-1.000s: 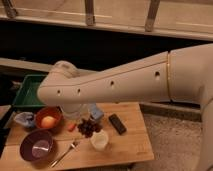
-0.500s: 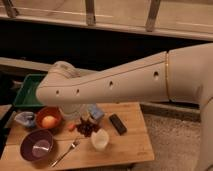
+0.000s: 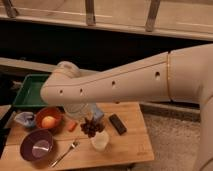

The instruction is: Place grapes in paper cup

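Observation:
The grapes, a dark reddish cluster, hang in the air over mid-table just up and left of the paper cup, a small off-white cup standing upright. My gripper comes down from the big cream arm that crosses the view. It is directly over the grapes and touches the top of the cluster, shut on it. The cluster's underside is well above the wooden table. The arm hides most of the wrist.
An orange-red bowl holding a round orange fruit stands at the left, with a purple bowl in front of it. A fork, a red chili, a black block and a green tray are nearby.
The grapes and the gripper have edged slightly right, toward the paper cup. Everything else on the table has stayed put.

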`<state>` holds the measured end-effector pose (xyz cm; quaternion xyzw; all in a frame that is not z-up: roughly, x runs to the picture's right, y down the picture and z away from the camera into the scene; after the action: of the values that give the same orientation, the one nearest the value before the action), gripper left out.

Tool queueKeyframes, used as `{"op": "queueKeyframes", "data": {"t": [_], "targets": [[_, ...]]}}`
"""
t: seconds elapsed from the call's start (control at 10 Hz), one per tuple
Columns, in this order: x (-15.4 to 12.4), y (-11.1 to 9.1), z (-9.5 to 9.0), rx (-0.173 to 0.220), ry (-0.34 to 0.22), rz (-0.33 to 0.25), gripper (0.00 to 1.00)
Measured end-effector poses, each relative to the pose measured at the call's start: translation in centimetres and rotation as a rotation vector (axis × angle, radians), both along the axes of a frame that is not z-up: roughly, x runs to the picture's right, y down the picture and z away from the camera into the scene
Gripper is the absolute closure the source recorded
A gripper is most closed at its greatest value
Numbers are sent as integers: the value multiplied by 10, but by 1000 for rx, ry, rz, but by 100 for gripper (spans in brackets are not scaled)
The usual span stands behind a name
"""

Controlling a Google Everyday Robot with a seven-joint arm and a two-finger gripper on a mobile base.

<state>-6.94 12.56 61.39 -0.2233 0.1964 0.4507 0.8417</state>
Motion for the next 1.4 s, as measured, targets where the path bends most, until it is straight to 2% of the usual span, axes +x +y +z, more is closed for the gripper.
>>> {"op": "queueKeyframes", "data": {"t": [0.5,1.1,1.4], "targets": [[30,6,6,-16,54,76,100],[48,14,-7,-26,110,83,100],[51,22,-11,-49,126,73,100]]}}
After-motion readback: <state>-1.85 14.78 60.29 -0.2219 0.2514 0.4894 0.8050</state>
